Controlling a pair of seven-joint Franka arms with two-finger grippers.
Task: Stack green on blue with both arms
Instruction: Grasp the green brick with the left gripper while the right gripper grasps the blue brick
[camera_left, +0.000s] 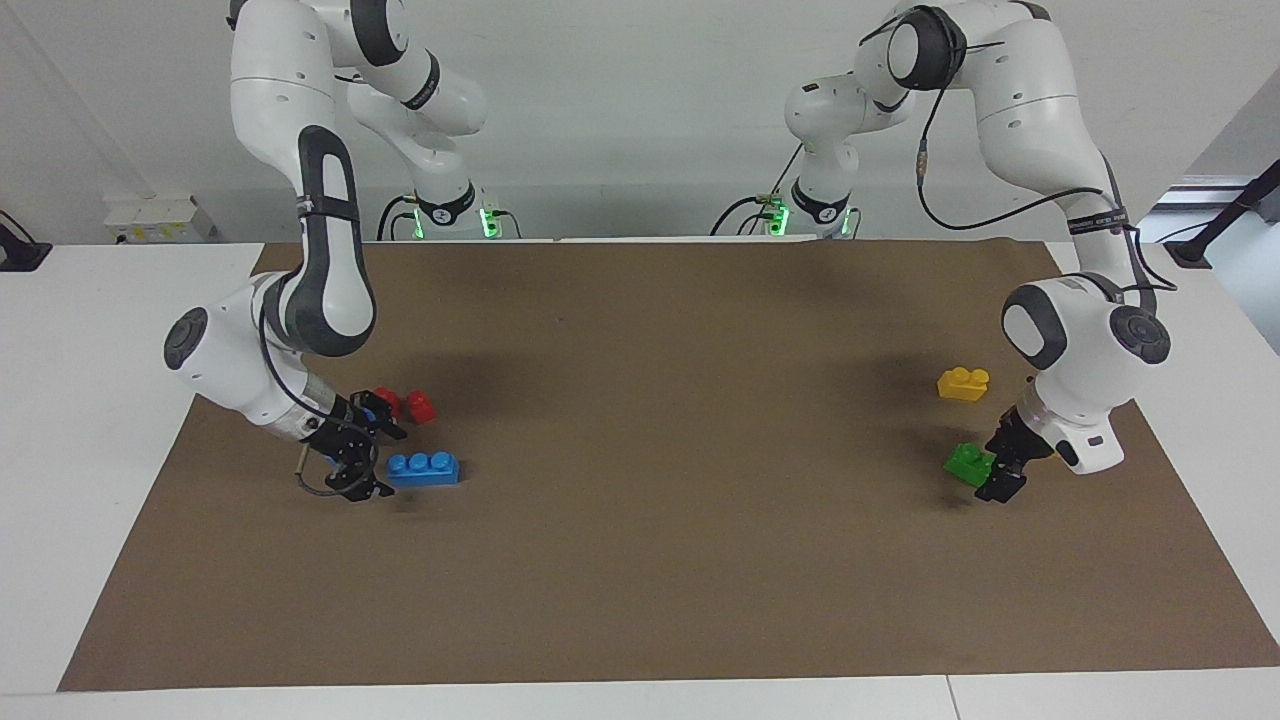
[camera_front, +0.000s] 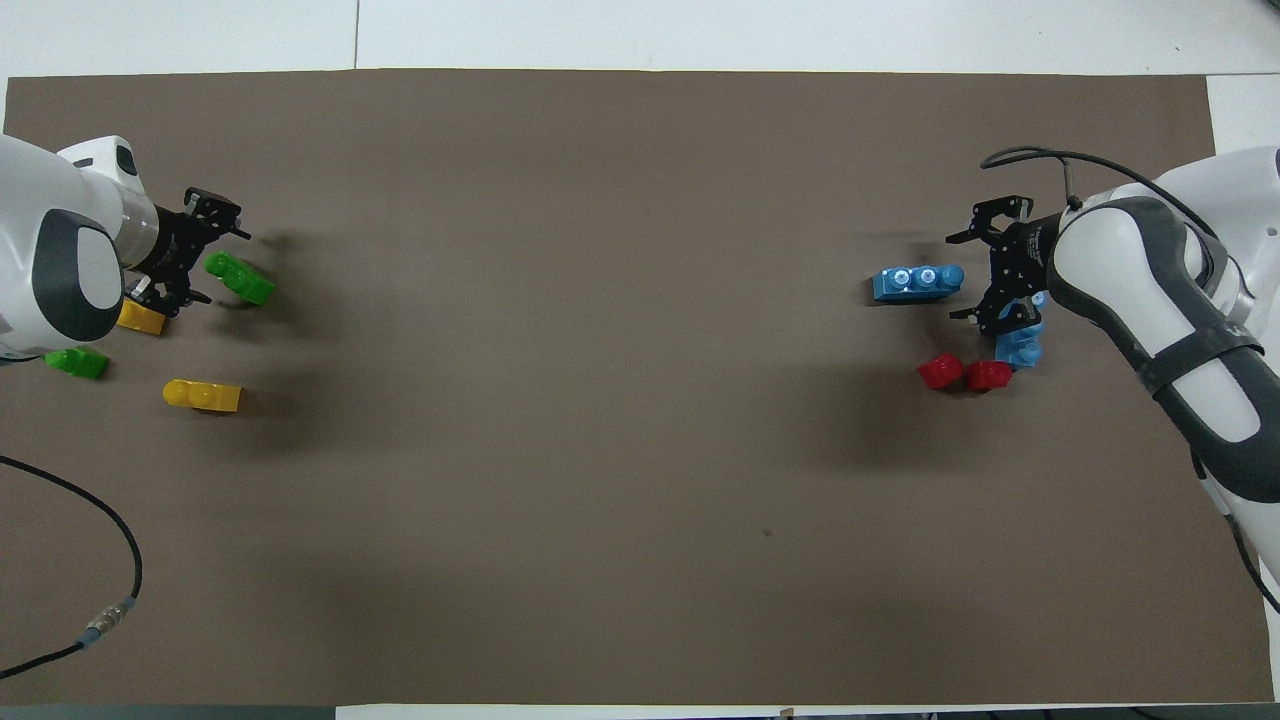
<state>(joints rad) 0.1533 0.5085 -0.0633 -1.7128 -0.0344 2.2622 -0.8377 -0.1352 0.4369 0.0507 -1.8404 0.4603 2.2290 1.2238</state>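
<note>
A green two-stud brick (camera_left: 968, 463) lies tilted at the left arm's end of the mat, and it also shows in the overhead view (camera_front: 238, 278). My left gripper (camera_left: 997, 468) (camera_front: 224, 266) is low and open, its fingertips on either side of the brick's near end; I cannot tell if they touch it. A blue three-stud brick (camera_left: 425, 468) (camera_front: 915, 283) lies at the right arm's end. My right gripper (camera_left: 378, 462) (camera_front: 955, 278) is low and open, its tips at that brick's end.
A second blue brick (camera_front: 1020, 345) and two red bricks (camera_left: 420, 407) (camera_front: 938, 371) lie close to the right gripper, nearer to the robots. A second green brick (camera_front: 75, 362) and two yellow bricks (camera_front: 200, 395) (camera_front: 140, 317) lie near the left gripper. A cable (camera_front: 110, 560) hangs from the left arm, above the mat.
</note>
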